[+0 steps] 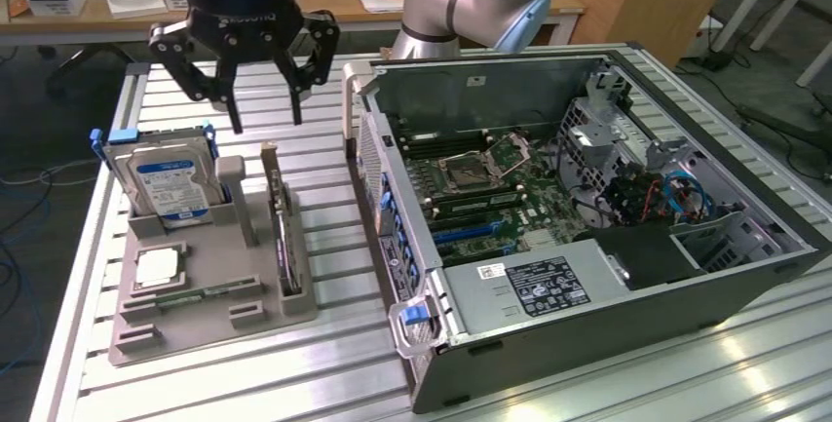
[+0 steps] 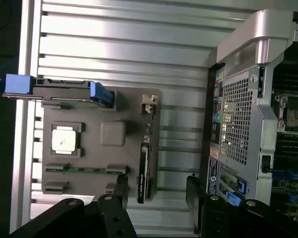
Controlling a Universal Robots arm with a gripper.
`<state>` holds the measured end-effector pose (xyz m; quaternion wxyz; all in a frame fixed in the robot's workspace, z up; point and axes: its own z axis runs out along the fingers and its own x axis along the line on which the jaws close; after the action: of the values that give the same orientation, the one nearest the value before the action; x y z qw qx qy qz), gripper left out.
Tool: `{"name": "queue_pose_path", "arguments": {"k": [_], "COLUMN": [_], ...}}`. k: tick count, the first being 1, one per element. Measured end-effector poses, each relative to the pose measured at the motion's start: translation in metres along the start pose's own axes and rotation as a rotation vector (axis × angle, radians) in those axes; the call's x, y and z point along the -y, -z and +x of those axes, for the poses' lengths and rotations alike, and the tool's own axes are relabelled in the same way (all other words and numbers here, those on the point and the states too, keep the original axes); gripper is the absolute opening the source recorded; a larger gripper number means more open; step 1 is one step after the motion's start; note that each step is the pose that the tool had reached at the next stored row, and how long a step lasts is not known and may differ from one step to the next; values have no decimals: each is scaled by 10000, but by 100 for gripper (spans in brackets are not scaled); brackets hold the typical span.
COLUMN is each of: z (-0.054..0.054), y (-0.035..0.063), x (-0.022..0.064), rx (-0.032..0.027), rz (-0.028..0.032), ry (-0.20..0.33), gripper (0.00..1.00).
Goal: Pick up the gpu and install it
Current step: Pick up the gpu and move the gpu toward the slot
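My gripper [image 1: 267, 110] hangs with its jaws spread wide and nothing between them, above the far end of the grey parts holder [image 1: 182, 323] on the slatted aluminium table [image 1: 325, 364]. The gpu [image 1: 279, 225] is not yet lifted. It stands on its long edge in the holder's slot nearest the open computer case [image 1: 624, 310], with the hard drive [image 1: 163, 183] upright in the next slot on the other side. In the exterior view the card lies from my fingertips toward six o'clock, lower and nearer the camera, and the case sits off at about four o'clock. The card's long axis runs close to the twelve-to-six line of that view, roughly parallel to the case's near side wall, with the silvery bracket end at the twelve o'clock end, which is the end closest to me. The wrist view looks straight down on the card's thin top edge. That edge points along the gap between my fingers [image 2: 121, 186] rather than across it, so the broad faces look out toward the pads. The card sits closer to the finger on the holder's side than to the one on the case's side. I judge my approach roughly lined up with the card's length but not centred over it, and well above it.
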<state>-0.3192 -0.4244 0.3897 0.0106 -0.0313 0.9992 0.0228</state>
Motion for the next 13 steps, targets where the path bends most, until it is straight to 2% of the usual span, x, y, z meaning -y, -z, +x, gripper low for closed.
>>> {"name": "queue_pose_path", "arguments": {"k": [13], "z": [13], "y": [-94], "x": [51], "rx": [-17], "rz": [-9], "ry": [389], "gripper": [59]}}
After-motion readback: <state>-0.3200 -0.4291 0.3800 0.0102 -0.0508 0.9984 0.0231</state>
